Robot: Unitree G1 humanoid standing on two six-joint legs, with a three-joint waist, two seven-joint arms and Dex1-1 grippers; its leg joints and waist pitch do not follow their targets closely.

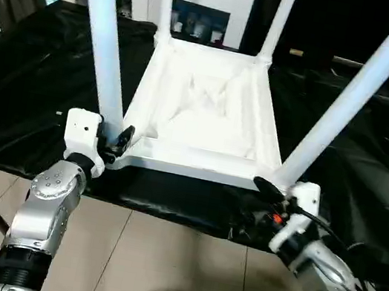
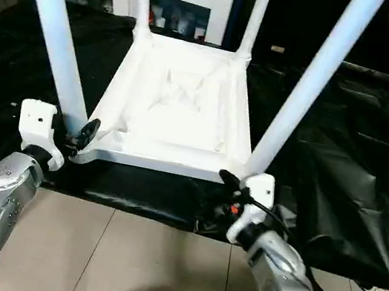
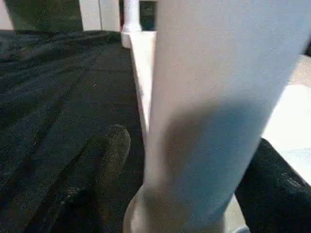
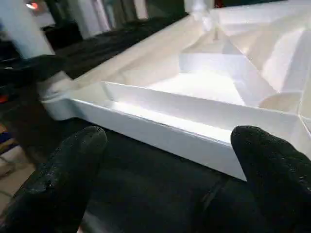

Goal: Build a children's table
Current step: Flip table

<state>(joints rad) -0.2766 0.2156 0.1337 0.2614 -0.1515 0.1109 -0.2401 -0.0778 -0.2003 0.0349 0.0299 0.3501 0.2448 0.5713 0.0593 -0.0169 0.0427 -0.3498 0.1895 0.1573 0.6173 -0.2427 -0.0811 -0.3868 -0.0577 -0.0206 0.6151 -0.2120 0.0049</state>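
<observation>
The children's table (image 1: 203,117) lies upside down on the black cover (image 1: 34,72), all four legs up. Our left gripper (image 1: 121,140) straddles the near-left leg (image 3: 214,97) at its base, fingers apart, not clamped. Our right gripper (image 4: 170,174), open and empty, sits just before the table's near edge.

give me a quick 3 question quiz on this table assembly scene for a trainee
1. True or false: the table top lies upside down on the black cloth with its ribbed underside facing up.
2. How many legs stand in the corner sockets? A) two B) three C) four
3. Which gripper has a leg between its fingers, and which leg?

Key
1. True.
2. C, four.
3. The left gripper: its fingers straddle the base of the near left leg, not visibly pressing on it. The right gripper is open and faces the top's near edge beside the near right leg.
</observation>
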